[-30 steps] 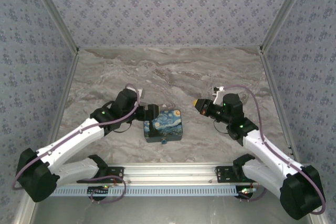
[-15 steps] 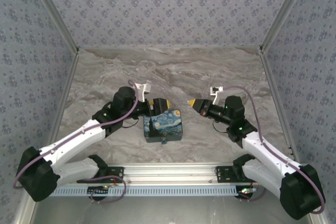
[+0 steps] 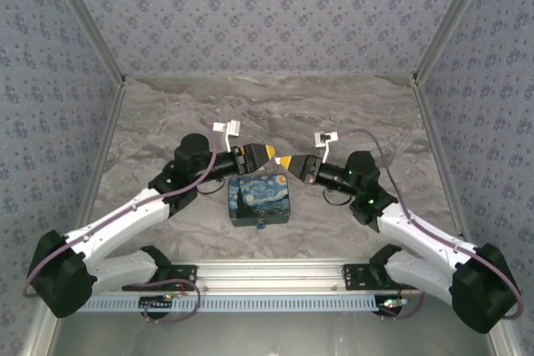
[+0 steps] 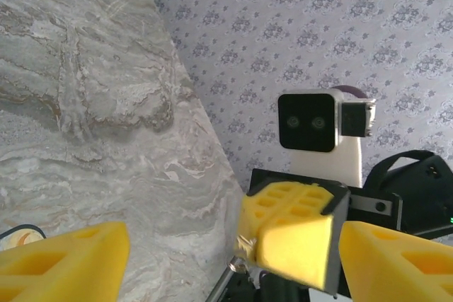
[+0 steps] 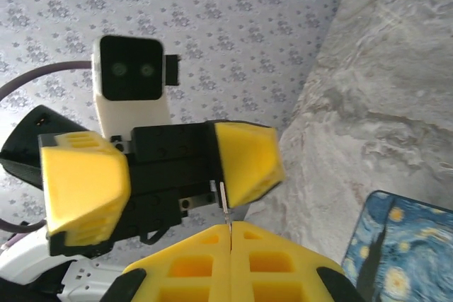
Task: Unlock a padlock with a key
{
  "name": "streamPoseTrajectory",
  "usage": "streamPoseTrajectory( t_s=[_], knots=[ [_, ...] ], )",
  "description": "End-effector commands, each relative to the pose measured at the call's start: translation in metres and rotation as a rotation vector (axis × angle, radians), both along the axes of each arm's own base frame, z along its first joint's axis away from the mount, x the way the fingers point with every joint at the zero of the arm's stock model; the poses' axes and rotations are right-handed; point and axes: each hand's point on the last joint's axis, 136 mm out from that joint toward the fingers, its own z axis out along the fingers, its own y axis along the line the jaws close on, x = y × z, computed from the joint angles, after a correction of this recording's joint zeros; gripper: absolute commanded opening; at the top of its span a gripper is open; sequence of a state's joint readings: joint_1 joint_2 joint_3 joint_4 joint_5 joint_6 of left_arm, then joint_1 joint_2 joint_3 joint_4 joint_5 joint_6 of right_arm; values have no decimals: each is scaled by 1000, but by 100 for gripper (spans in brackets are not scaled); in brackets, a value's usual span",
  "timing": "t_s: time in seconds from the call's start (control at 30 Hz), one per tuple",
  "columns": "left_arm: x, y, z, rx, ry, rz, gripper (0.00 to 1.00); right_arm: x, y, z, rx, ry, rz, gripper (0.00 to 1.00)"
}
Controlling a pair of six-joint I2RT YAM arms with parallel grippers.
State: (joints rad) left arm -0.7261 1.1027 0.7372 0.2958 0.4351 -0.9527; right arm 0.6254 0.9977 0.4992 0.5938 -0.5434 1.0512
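Near one painted box [image 3: 260, 198], the right hand [image 3: 289, 162] pinches one key [image 5: 225, 205].

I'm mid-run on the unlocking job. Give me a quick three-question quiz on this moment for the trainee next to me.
1. True or false: the left end effector has its fingers spread open.
2. What sits on the table close to the two end effectors? A) a painted box B) a bowl C) a towel
3. Fill in: the thin key is pinched by the ___ end effector.

Key: 1 true. 2 A. 3 right: the right end effector is shut on it.
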Motion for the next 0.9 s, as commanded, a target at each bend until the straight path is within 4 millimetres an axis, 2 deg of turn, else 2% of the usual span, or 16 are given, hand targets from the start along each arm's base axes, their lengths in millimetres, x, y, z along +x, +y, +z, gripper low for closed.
streamPoseTrajectory(
  t_s=[0.0,0.13,0.37,0.73,0.8,0.87],
  knots=[
    [-4,-9,30,-74,-50,-39,74,4,8,26,54,-55,-7,0],
    [-4,-10,31,-76,-52,-38,66,8,12,25,62,-43,-13,0],
    [-4,-10,31,-73,-50,-32,40,12,14,21,62,-25,-23,0],
    [-2,-6,28,-50,-47,-5,7,15,18,18,68,-8,-14,0],
    [-2,-4,27,-42,-48,3,1,14,16,18,64,-22,-8,7],
    [-2,-2,27,-37,-51,10,0,13,13,18,63,-40,-8,14]
  ],
)
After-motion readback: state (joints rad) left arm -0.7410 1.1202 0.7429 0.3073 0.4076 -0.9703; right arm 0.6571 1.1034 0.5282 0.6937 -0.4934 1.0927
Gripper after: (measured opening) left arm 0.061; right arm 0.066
